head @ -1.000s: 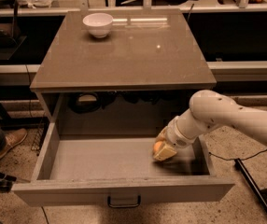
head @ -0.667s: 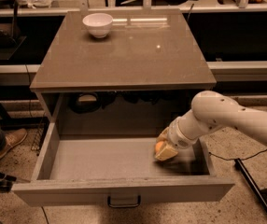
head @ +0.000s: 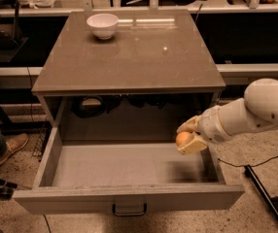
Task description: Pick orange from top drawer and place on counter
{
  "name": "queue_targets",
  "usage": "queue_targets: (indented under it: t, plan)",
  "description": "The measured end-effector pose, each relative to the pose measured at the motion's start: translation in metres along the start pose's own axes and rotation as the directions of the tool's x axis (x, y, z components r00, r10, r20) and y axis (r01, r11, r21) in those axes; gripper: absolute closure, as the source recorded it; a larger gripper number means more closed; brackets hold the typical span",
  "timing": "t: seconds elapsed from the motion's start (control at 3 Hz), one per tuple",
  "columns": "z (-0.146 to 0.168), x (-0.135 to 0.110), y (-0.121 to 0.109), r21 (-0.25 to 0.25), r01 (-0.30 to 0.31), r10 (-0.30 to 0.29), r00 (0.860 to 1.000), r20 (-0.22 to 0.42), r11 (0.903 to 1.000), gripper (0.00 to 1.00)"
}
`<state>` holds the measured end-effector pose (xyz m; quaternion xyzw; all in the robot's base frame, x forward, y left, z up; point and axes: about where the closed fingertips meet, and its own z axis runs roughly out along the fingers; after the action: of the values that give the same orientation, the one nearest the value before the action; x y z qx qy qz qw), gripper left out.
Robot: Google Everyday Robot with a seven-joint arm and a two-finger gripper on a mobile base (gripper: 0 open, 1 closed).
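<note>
Cream fingers [head: 193, 146] clamped on the orange [head: 182, 139] over the open top drawer [head: 129, 198].
One finger sits above the fruit and one below; the gripper [head: 185, 139] hangs at the drawer's right side, clear of its floor (a shadow lies beneath it) and lower than the front edge of the table [head: 129, 62]. A white bowl [head: 102, 24] stands near the table's far left corner, well apart.
</note>
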<state>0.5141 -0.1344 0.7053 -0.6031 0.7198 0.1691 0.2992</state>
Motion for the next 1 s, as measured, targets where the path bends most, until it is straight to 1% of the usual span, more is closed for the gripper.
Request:
queue_targets:
  t: [0.33, 0.67, 1.0]
  plan:
    - [-0.054, -0.028, 0.002, 0.028, 0.092, -0.095, 0.984, 0.152, 0.9954, 1.0]
    - [-0.048, -0.026, 0.002, 0.023, 0.094, -0.097, 0.985, 0.14, 0.9953, 1.0]
    - [-0.059, -0.036, -0.019, 0.055, 0.067, -0.076, 0.98, 0.181, 0.9962, 1.0]
